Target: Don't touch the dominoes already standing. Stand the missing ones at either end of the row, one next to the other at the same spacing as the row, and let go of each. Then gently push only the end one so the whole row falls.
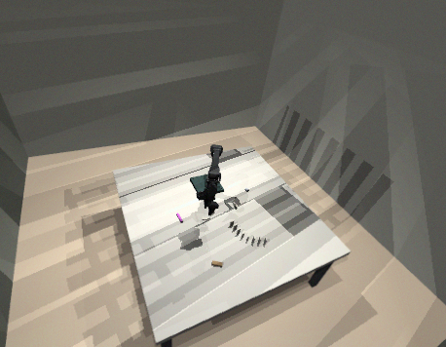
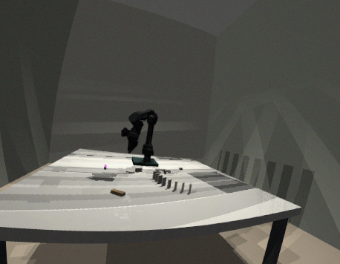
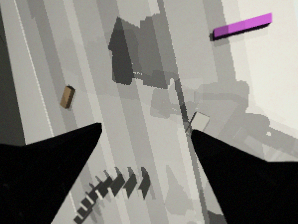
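Observation:
Several dark thin dominoes [image 1: 242,236] [image 2: 169,183] [image 3: 117,183] stand upright in a curved row on the table. A small block [image 2: 139,170] [image 3: 200,121] with a light top, likely a loose domino, lies near the arm; in the top view the gripper seems to cover it. A small dark piece [image 1: 235,206] lies between the row and the arm's base; its shape is unclear. My gripper [image 2: 130,151] [image 3: 147,130] is open and empty. It points down, well above the table. In the wrist view the row shows below the fingertips and the light block beside the right one.
A magenta stick [image 1: 179,217] [image 2: 105,167] [image 3: 242,26] lies left of the arm. A brown block [image 1: 216,263] [image 2: 117,192] [image 3: 67,97] lies towards the table's front. A tiny dark object [image 1: 247,190] [image 2: 180,168] lies right of the arm's base [image 1: 199,183] [image 2: 136,162]. Shadows cross the table.

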Available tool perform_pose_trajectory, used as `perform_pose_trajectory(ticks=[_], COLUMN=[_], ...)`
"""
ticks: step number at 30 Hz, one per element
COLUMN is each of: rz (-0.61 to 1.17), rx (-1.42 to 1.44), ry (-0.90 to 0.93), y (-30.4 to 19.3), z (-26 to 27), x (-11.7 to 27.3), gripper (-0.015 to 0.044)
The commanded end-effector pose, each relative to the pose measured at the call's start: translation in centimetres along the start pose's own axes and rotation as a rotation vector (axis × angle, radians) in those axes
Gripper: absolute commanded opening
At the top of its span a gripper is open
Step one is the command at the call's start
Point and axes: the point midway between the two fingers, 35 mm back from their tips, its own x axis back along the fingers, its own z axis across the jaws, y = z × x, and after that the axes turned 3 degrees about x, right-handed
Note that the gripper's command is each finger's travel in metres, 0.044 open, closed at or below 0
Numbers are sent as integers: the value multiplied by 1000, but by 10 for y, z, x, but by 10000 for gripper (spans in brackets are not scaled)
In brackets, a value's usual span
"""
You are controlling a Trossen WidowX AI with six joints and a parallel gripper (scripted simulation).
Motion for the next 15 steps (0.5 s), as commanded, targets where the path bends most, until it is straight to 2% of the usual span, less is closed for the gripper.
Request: perform_pose_trajectory(ticks=[1,4,15], rz=[112,145,145], rx=[-217,-293,-294], ry=[-266,-354,-353], y=[-4,-7,-7], z=[-60,-79,-70], x=[-32,-37,-42], gripper=[440,440,440])
